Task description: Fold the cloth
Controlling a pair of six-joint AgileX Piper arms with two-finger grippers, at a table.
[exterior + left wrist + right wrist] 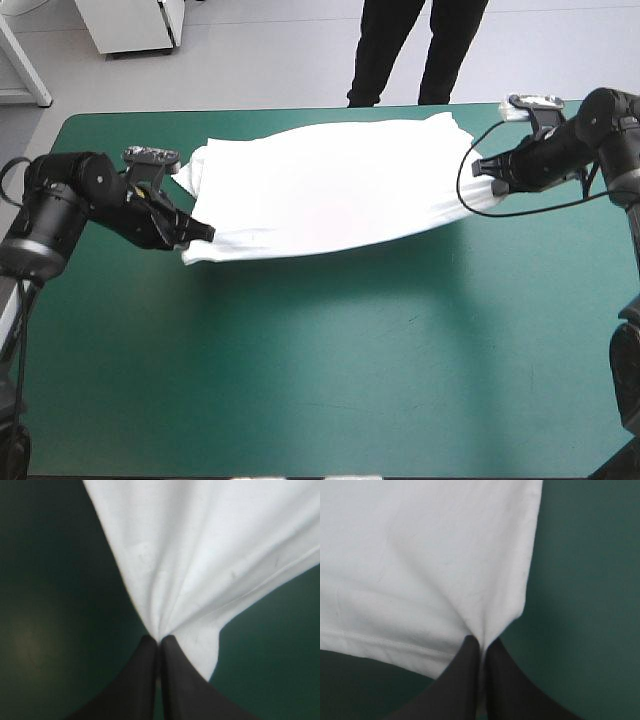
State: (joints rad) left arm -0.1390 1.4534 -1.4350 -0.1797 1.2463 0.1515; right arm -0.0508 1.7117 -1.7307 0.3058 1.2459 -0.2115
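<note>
The white T-shirt hangs stretched between my two grippers over the far half of the teal-green table, its near edge sagging in a curve. My left gripper is shut on the T-shirt at its near-left corner; in the left wrist view the cloth fans out in folds from the pinched fingertips. My right gripper is shut on the T-shirt at its right end; the right wrist view shows the cloth gathered into the fingertips, a hemmed edge beside them.
The teal-green table lies bare across its near half. A person's legs stand beyond the far edge, away from the table's top.
</note>
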